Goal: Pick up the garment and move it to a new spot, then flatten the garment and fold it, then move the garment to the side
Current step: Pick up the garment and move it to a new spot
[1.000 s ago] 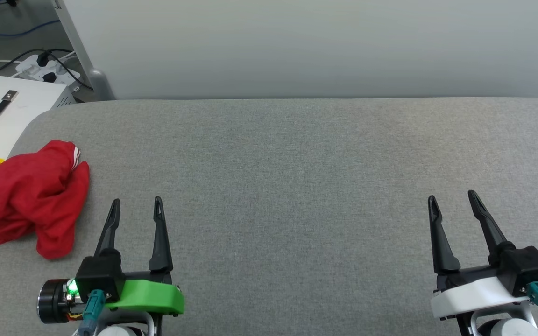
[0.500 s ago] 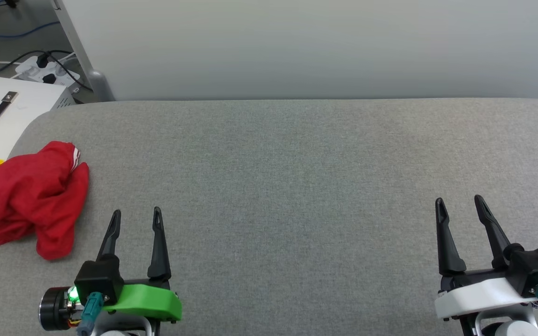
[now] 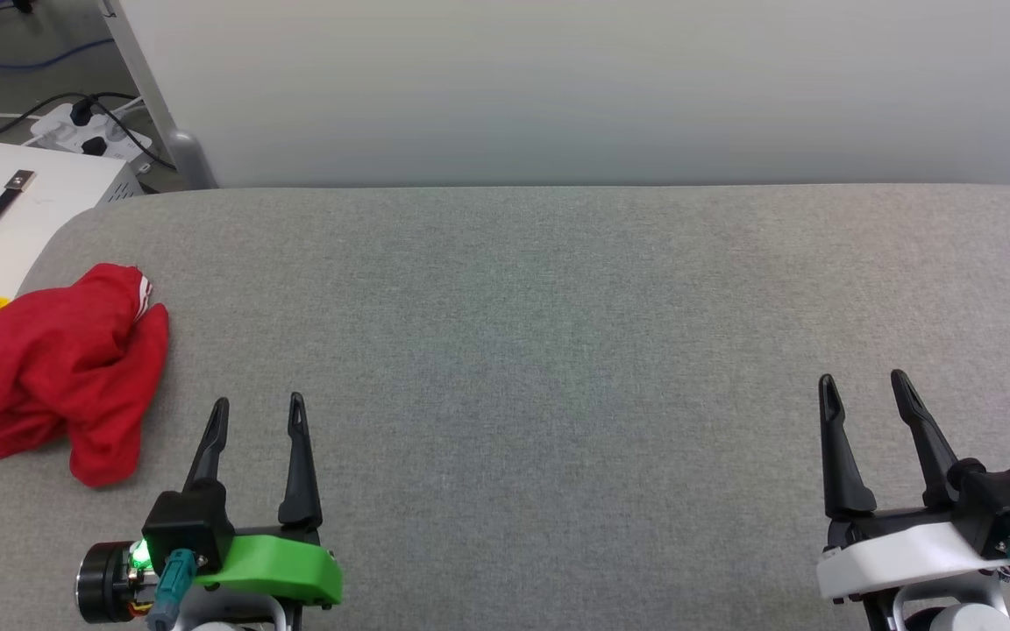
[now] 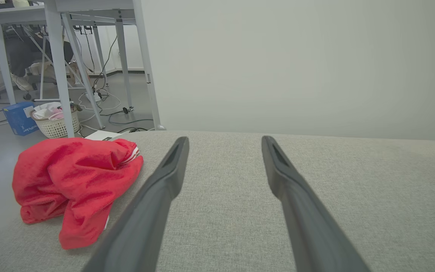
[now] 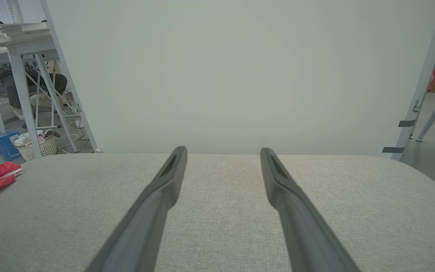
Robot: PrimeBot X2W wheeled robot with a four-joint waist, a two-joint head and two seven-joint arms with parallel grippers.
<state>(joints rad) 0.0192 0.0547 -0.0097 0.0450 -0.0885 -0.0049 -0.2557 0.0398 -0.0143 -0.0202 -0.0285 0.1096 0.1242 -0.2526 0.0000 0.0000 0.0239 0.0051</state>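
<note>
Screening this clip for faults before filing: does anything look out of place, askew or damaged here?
Only the garment: it lies bunched in a heap at the left edge of the grey table, possibly overhanging it. No damage or spill shows. The left gripper and right gripper stand open, clear of it.

Head cam sits up high and looks forward and down over the grey bench (image 3: 558,307), so it takes in nearly the whole top plus the pale panel (image 3: 601,88) standing behind it. Both wrist cams ride well above the bench, looking almost level along their own fingers (image 4: 157,204) toward that same panel. The left one is near the left end, close to the red jersey (image 4: 74,181); the right one is well off to the other side and only catches a sliver of it at its left edge. Both wrist cams also share the white basket (image 4: 56,126) on the floor.
</note>
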